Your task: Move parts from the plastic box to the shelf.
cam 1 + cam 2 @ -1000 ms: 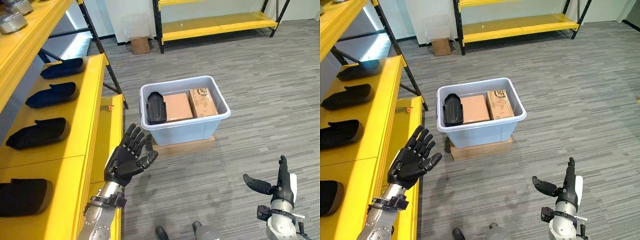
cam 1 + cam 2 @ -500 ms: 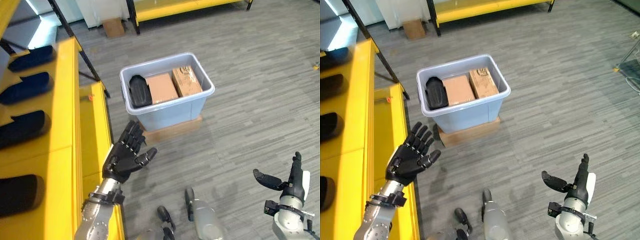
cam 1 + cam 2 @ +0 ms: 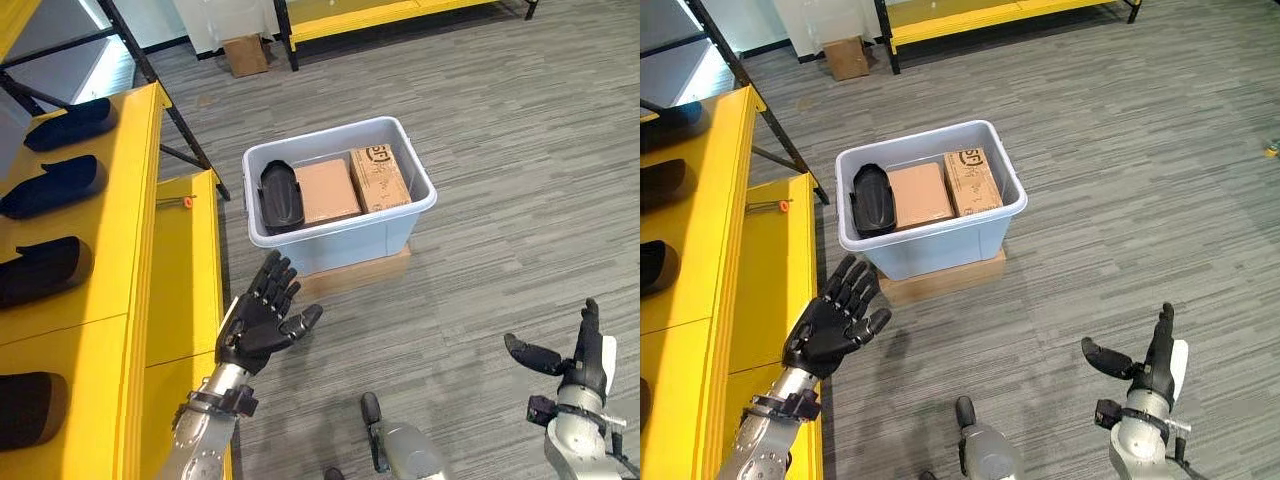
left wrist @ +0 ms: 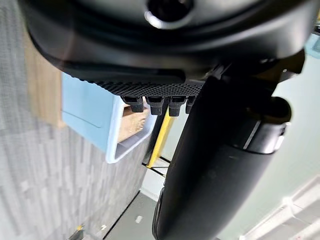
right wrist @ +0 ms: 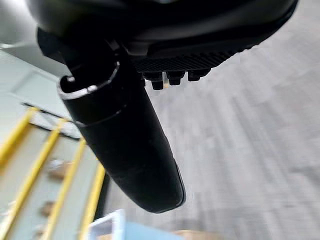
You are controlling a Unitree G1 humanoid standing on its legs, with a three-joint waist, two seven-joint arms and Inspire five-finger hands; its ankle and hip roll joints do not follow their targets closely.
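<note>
A pale blue plastic box [image 3: 330,237] stands on a cardboard box on the floor. In it lie a black part [image 3: 282,196] at the left and two brown cartons [image 3: 326,190] beside it. Several black parts [image 3: 52,186] lie in a row on the yellow shelf [image 3: 130,260] at the left. My left hand [image 3: 258,322] hangs open and empty in front of the box, beside the shelf's edge. My right hand [image 3: 578,361] is open and empty low at the right, well away from the box. The left wrist view shows the box [image 4: 95,122] past my straight fingers.
The shelf's black upright [image 3: 160,85] slants down to the left of the box. A second yellow rack [image 3: 400,12] and a small cardboard box [image 3: 246,55] stand at the far wall. Grey plank floor [image 3: 500,150] spreads to the right of the box.
The camera has shifted, so the whole scene sits differently. Both hands stay open and empty in much the same pose.
</note>
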